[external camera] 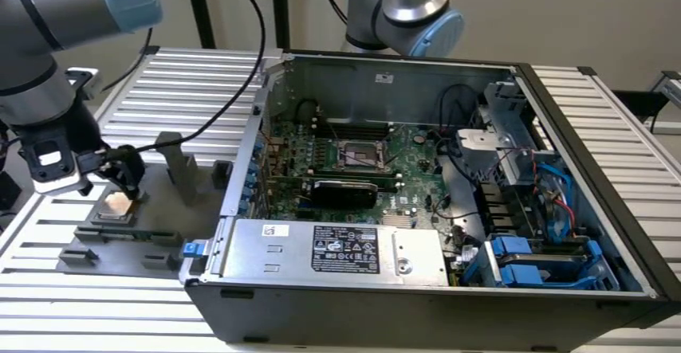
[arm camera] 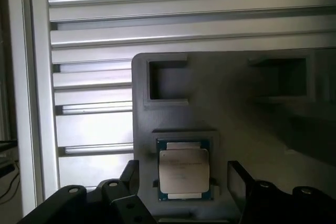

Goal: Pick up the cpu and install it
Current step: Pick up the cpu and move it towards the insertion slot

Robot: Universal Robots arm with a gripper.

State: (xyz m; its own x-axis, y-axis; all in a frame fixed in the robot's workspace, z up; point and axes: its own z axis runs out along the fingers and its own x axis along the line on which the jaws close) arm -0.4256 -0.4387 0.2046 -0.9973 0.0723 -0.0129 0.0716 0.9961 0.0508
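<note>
The cpu, a small square chip with a pale metal top, lies flat in a recess of the grey fixture plate. In the exterior view the cpu sits at that view's left, beside the open computer case. My gripper hangs just above the chip, open, with one finger on each side of it and not touching it. In the exterior view the gripper is right over the chip. The bare motherboard socket lies inside the case.
A silver labelled power supply box fills the case's near side. Grey fixture blocks stand upright on the plate next to the chip. A second arm's base rises behind the case. Ribbed aluminium table surrounds everything.
</note>
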